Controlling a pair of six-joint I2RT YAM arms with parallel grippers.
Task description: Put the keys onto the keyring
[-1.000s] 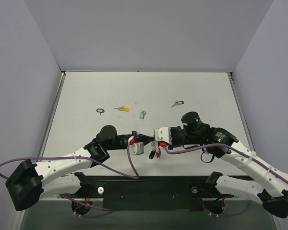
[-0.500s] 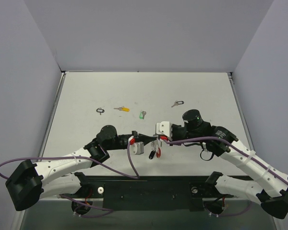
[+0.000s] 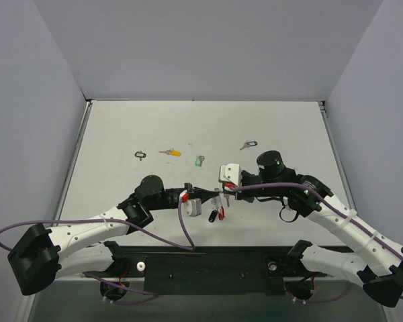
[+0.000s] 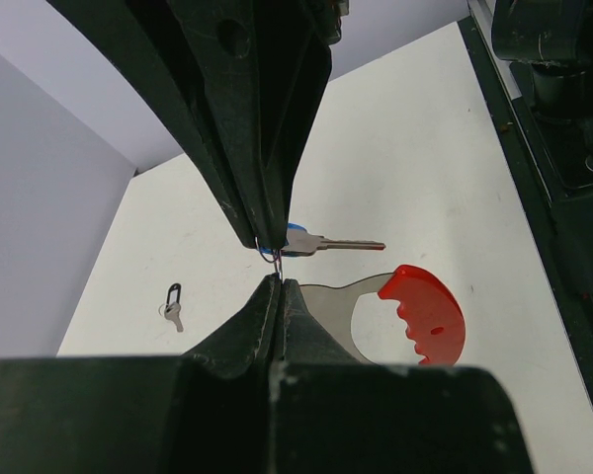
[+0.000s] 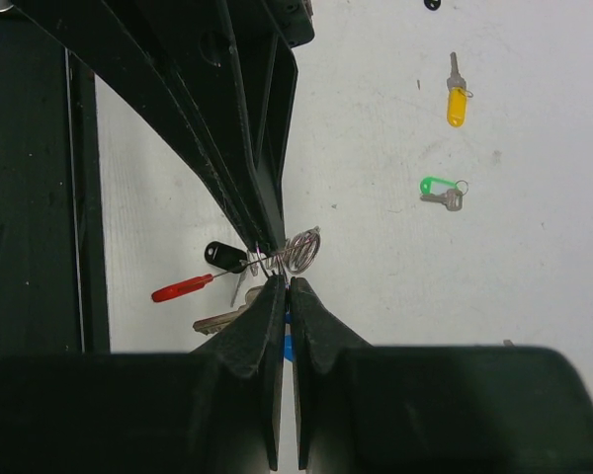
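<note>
Now: your two grippers meet tip to tip above the near middle of the table (image 3: 121, 134), with the keyring (image 5: 301, 249) between them.

- Left gripper (image 4: 274, 269): jaws closed, pinching the thin wire of the ring.
- Right gripper (image 5: 280, 275): jaws closed as well, tips nipped on the edge of the ring's coil.
- Hanging from the ring: red tag (image 4: 427, 312), a black tag (image 5: 224, 256) and a blue-tagged key (image 4: 321, 242), which lies level just beyond the left tips.
- Loose on the table, well apart from the grippers: yellow-tagged key (image 3: 170, 152), green-tagged key (image 3: 199, 161), a key with a black loop (image 3: 141, 155) far left, and one more key (image 3: 248, 144) to the right, also with a black loop.
</note>
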